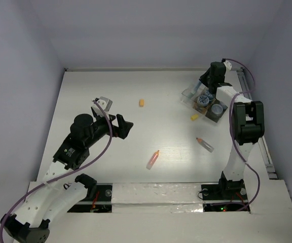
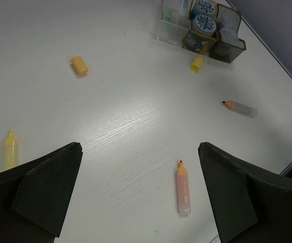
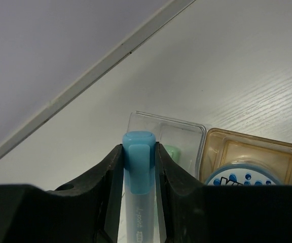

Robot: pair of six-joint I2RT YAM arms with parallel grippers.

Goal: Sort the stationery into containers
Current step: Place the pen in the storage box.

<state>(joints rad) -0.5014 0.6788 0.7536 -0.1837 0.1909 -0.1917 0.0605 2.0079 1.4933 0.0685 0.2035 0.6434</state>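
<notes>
Left gripper point(image 2: 138, 149): wide open — holds nothing.
Right gripper point(image 3: 139, 167): squeezed tight on a blue-capped pen point(image 3: 138, 144) at the clear box point(image 3: 186, 131).
Pen writing: tiny — looks like "point".

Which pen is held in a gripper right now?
The blue-capped pen, clamped in the right gripper; the pink pen, yellow pen and clear pen lie loose on the table.
</notes>
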